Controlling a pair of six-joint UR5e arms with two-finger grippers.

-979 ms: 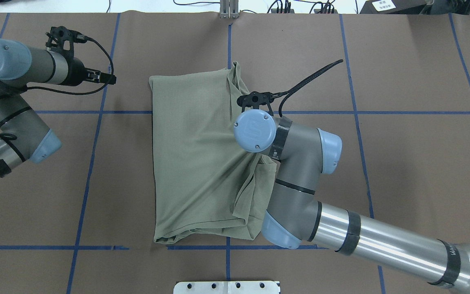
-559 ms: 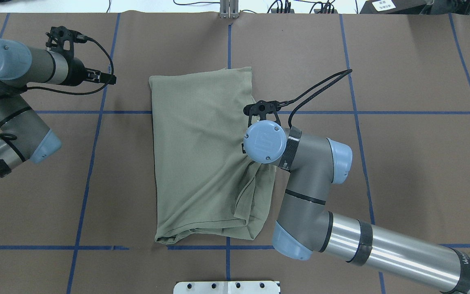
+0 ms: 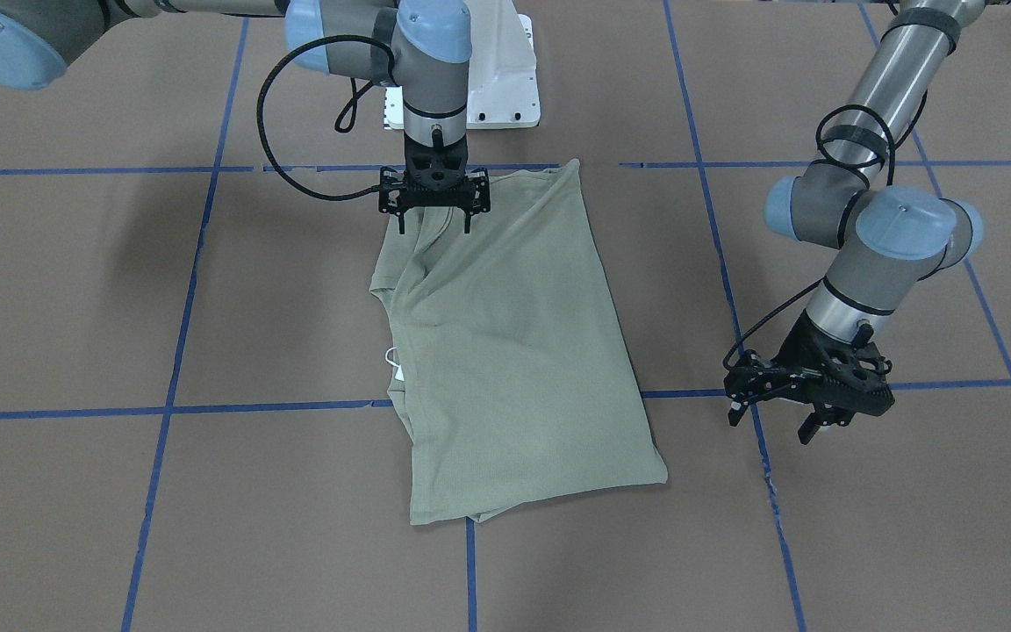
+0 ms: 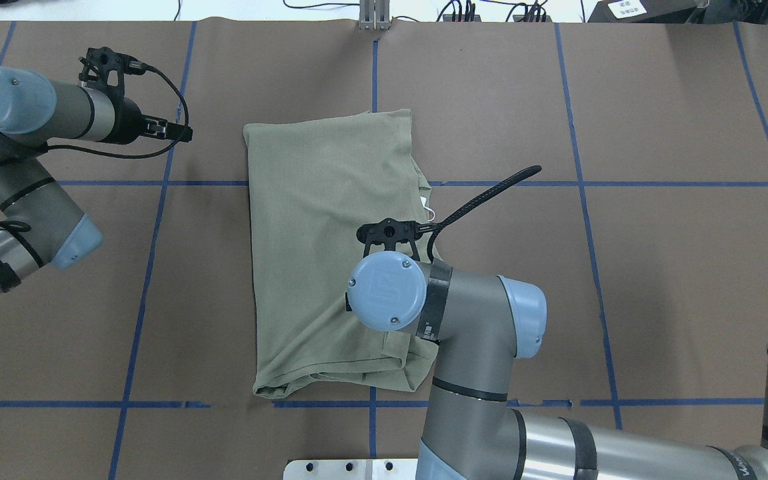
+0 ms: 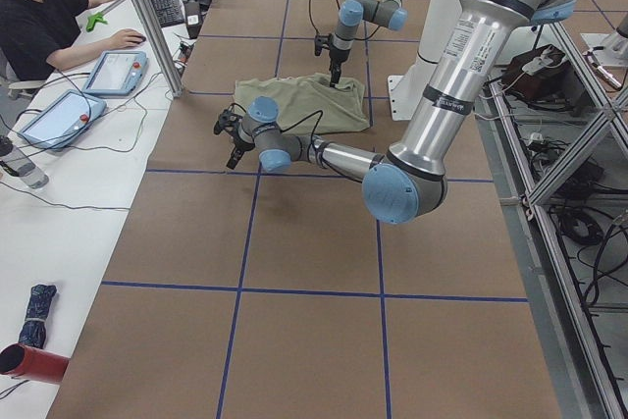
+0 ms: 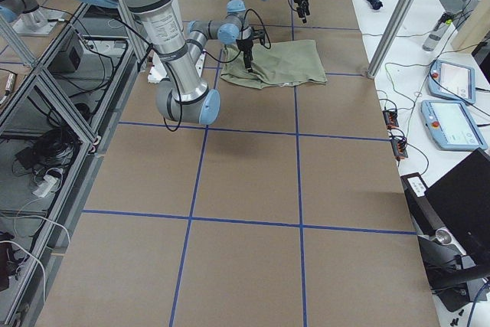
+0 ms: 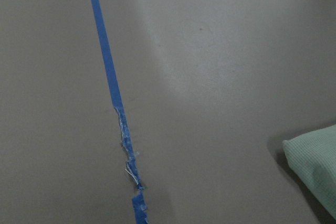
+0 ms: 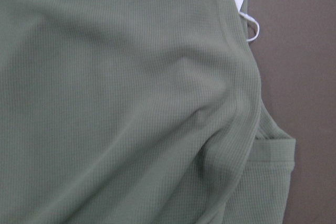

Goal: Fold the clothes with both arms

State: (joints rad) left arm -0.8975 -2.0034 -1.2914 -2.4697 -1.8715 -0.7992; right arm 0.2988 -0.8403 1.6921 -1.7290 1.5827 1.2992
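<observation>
We record, by the overhead view, the shirt (image 4: 317,253) lying on the table (image 4: 657,267) at centre. The right gripper (image 3: 433,215) stands over the shirt's 5 o'clock part. The left gripper (image 3: 770,427) sits at the shirt's 10 o'clock, well apart. The hang tag (image 4: 428,208) lies at the shirt's 3 o'clock edge, and the pedestal base (image 4: 331,469) at its 6 o'clock.

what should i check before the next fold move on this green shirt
1. Right gripper jaws spread: ok, open over the shirt edge nearest the robot.
2. Jaws low enough to reach the cloth: cannot tell; the wrist hides them in the overhead view.
3. Left gripper clear of the shirt: ok, over bare table, jaws open.
4. Shirt lying flat: not ok, creases run out from below the right gripper.
5. White tag tucked in: not ok, it pokes out at the shirt's edge.
</observation>
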